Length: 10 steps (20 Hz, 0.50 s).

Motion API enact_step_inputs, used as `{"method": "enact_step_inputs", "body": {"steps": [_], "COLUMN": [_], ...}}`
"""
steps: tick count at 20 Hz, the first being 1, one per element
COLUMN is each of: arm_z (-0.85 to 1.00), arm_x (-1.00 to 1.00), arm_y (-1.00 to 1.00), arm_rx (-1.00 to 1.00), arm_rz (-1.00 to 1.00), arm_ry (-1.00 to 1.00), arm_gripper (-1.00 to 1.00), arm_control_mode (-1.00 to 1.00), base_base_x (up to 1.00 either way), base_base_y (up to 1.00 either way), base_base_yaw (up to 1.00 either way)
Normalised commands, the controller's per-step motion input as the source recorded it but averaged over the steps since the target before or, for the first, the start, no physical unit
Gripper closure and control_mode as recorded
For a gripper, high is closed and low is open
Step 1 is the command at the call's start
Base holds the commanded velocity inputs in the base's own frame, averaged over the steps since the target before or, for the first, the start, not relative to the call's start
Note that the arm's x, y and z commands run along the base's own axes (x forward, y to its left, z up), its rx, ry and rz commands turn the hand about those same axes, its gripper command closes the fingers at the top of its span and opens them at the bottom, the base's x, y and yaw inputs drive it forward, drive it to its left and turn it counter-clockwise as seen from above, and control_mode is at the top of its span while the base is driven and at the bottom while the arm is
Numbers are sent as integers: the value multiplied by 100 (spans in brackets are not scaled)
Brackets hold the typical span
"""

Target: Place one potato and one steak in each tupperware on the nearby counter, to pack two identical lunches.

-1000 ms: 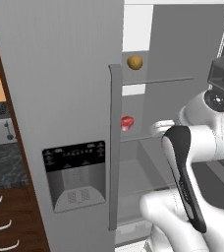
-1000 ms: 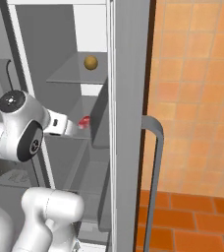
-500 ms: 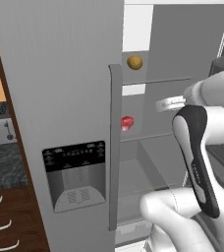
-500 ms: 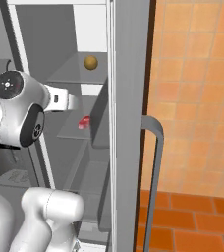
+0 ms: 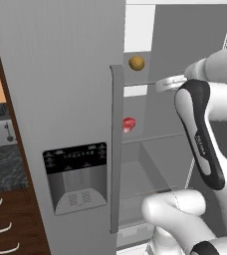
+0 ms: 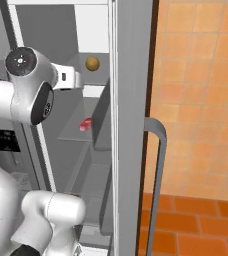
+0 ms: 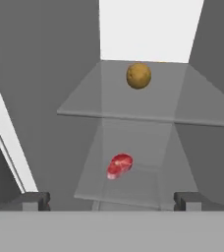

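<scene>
Grey fridge interior [image 7: 45, 74]: two-finger tool [image 7: 111, 201] spread wide, empty, touching nothing. Round brown potato [image 7: 138, 75] sits on the upper glass shelf [image 7: 84, 106]; red oval steak [image 7: 120, 165] below, long axis slanting diagonally.

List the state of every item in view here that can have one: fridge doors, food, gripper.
Right fridge door: swung open.
Left fridge door: closed.
Potato: resting on the upper glass shelf, untouched.
Steak: lying on the lower glass shelf, untouched.
Gripper: open, empty, in front of the shelves, clear of both foods.
</scene>
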Motion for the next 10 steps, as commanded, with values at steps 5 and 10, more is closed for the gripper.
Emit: {"method": "enact_step_inputs", "body": {"steps": [5,10], "arm_z": [12,1], "arm_x": [75,85], "arm_y": [-1,0], "arm_rx": [0,4], "arm_rz": [10,7], "arm_ry": [7,9], "arm_gripper": [-100,-100], "arm_control_mode": [-100,-100], "base_base_x": [0,0], "base_base_y": [0,0], "base_base_yaw": [0,0]}}
